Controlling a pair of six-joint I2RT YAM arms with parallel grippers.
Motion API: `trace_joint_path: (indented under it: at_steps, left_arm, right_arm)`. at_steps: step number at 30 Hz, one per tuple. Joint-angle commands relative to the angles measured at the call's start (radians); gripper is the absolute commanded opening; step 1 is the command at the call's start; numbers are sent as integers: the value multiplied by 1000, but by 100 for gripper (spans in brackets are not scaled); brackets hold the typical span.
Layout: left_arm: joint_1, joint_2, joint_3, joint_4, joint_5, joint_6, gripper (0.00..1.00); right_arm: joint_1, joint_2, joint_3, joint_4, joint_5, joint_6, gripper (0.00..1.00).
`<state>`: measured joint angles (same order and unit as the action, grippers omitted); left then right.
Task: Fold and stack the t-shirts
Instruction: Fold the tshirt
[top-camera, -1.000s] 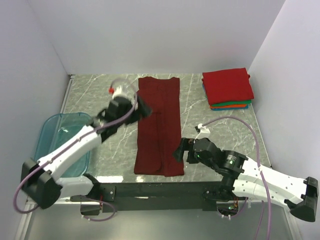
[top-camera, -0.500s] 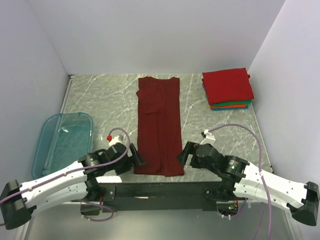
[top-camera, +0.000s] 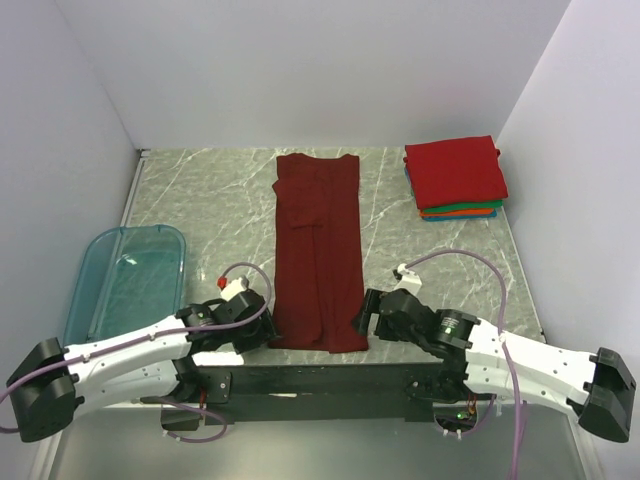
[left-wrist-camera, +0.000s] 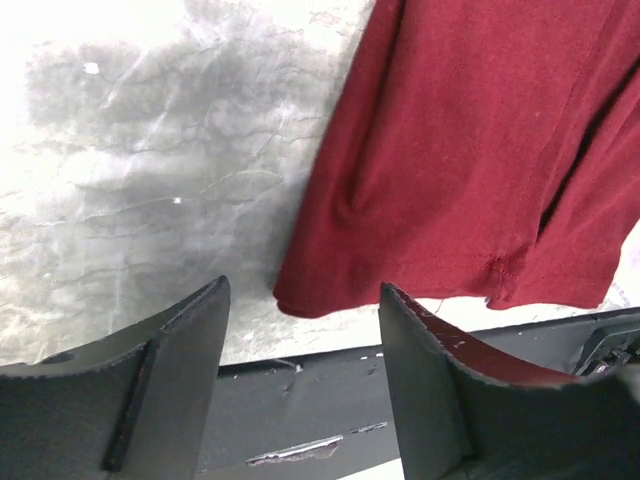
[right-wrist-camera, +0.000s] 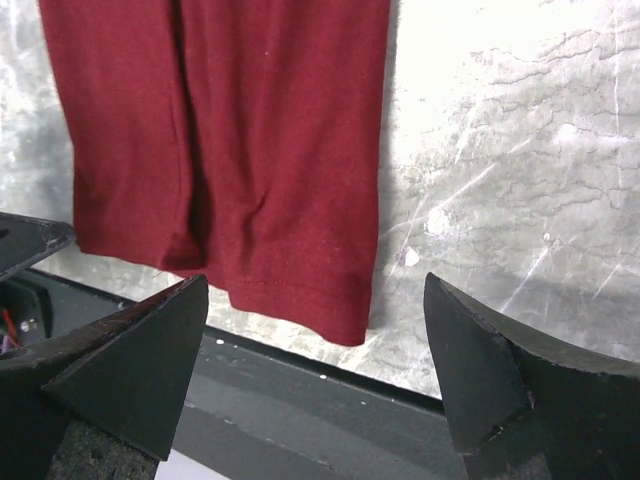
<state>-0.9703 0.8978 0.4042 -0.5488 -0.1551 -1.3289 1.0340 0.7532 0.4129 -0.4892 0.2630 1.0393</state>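
I see the left gripper (left-wrist-camera: 300, 290) and right gripper (right-wrist-camera: 315, 285), jaws apart, at near corners of the shirt (top-camera: 318, 250). The bin (top-camera: 136, 231) sits left, the shirt outside it.

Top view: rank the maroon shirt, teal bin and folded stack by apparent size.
1. maroon shirt
2. teal bin, its near edge partly behind the left arm
3. folded stack
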Motion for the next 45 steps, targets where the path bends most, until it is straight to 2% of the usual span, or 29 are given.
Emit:
trace_joint_path:
  at_steps: [1,5,10,14,19,22,31,34,35,38,40,41,45]
  left_arm:
    - [-4,32,24,71,-18,3,66]
    - [-4,101,27,145,28,49,58]
    - [-4,185,45,138,38,62,36]
    - [-4,193,38,139,52,59,19]
    - [-4,170,30,110,52,45,10]
    - [-4,155,21,121,69,43,1]
    - [-4,125,-13,127,92,8,1]
    - [-5,109,-19,121,94,-1,1]
    - [-4,105,-22,125,97,-3,1]
    - [-5,84,-34,139,114,-10,1]
    - [-4,63,-45,138,115,-18,1]
    - [-5,55,-50,135,117,-24,1]
    - [-5,9,-73,136,127,-36,1]
  right_arm:
    - [-6,31,6,50,13,1,94]
    - [-11,84,13,51,12,10,91]
    - [-23,110,14,46,10,13,89]
    - [-29,121,-8,75,-27,13,88]
    - [-31,120,-23,98,-64,5,83]
    - [-31,126,-34,121,-106,1,76]
    - [-31,198,-71,153,-229,11,59]
    - [-31,216,-83,175,-257,19,51]
    - [-31,219,-85,184,-260,16,42]
    - [-31,222,-83,193,-307,11,26]
    - [-31,212,-88,190,-318,13,22]
    - [-31,206,-91,193,-321,13,14]
    - [-31,172,-94,192,-324,7,5]
